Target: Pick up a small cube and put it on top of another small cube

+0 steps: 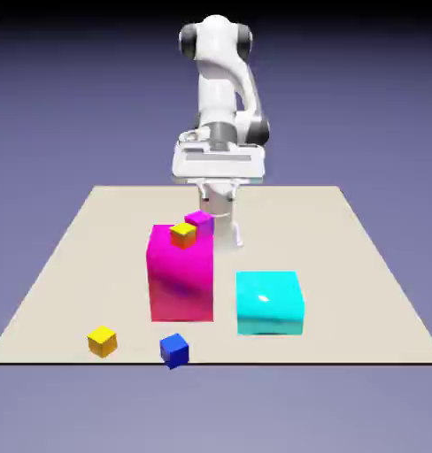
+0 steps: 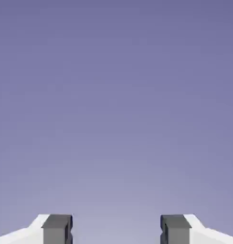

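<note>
Two grey gripper fingertips point(image 2: 116, 229) stand spread apart, unloaded; the small solid dark-blue cube point(image 1: 174, 351) sits at the tan table's point(image 1: 343, 239) near edge.

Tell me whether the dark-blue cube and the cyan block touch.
Apart: the exterior view shows bare tabletop between the dark-blue cube and the cyan block.

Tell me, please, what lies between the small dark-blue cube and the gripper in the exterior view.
In the exterior view, the big magenta block stands between the blue cube and the gripper.
</note>
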Robot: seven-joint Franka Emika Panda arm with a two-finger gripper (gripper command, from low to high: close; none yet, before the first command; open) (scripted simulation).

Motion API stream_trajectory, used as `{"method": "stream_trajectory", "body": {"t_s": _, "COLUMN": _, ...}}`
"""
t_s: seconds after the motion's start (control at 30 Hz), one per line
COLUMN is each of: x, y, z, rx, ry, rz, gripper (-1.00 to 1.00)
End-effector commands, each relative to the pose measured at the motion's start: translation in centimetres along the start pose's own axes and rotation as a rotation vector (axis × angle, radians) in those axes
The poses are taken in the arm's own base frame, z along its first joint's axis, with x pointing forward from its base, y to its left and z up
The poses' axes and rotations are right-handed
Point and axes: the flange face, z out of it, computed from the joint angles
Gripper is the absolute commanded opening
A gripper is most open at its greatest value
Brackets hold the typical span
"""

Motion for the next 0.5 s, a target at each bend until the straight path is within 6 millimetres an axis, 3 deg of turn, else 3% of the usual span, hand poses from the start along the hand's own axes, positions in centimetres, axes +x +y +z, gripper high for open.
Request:
{"method": "stream_trajectory", "body": {"t_s": 0.0, "x": 0.3, "y": 0.1, "z": 1.0, "rx": -0.018, "ry": -0.029, "rz": -0.011, "gripper": 0.0}}
{"method": "stream_trajectory", "body": {"t_s": 0.47, "x": 2.3, "y": 4.0, "z": 16.6, "rx": -0.271, "ry": -0.425, "rz": -0.215, "gripper": 0.0}}
